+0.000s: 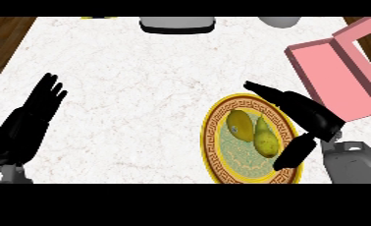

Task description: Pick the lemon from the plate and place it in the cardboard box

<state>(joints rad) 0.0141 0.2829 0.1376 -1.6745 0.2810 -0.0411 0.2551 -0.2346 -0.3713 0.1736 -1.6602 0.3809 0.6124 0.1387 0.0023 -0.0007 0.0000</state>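
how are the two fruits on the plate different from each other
The lemon is a plain oval of deeper yellow; the pear-shaped fruit is greener, narrow at its far end and wider near the robot. The lemon lies on the plate's left side, the other closer to the right hand. Both lie on the plate.

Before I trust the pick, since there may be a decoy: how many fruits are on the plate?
2. A lemon lies left of centre on the plate; a pear-like fruit lies touching its right side. The right hand covers the plate's right edge, so another could be hidden.
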